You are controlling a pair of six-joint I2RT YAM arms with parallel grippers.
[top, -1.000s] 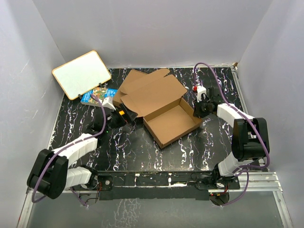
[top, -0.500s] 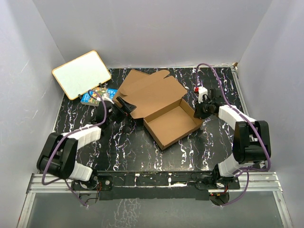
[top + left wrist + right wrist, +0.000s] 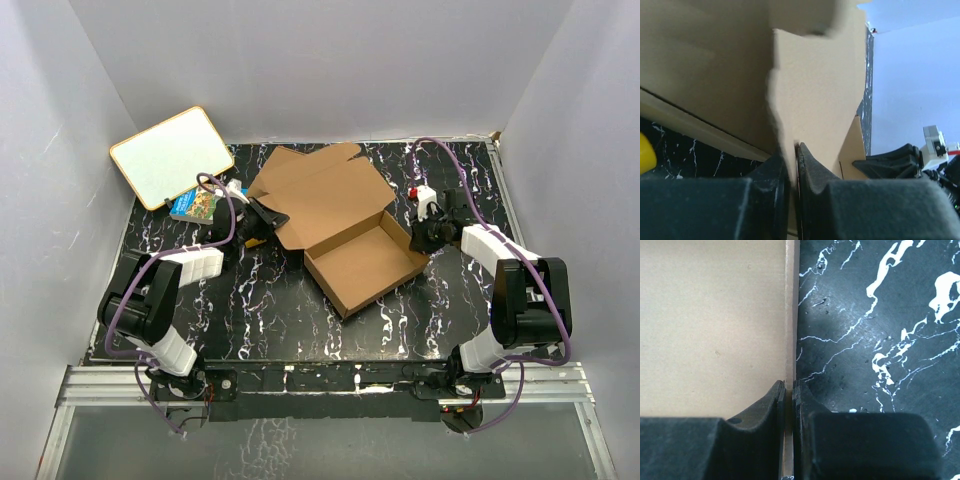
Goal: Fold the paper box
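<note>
Paper box (image 3: 362, 262) is recorded in the top view at the middle of the black marbled table (image 3: 260, 310), with its tray open upward and its lid laid back toward the rear left. The left gripper (image 3: 262, 222) is set at the lid's left side flap. The right gripper (image 3: 425, 236) is set at the tray's right wall. A whiteboard (image 3: 170, 155) and a book (image 3: 195, 206) are noted at the rear left, near the left gripper.

Left wrist view: a cardboard flap of the paper box is pinched between the dark fingers (image 3: 812, 170), which are pressed together on it. The flap is seen rising upright above them.

Right wrist view: the thin edge of the tray wall is clamped between the fingers (image 3: 767, 400). Brown cardboard is seen to the left and table to the right.
</note>
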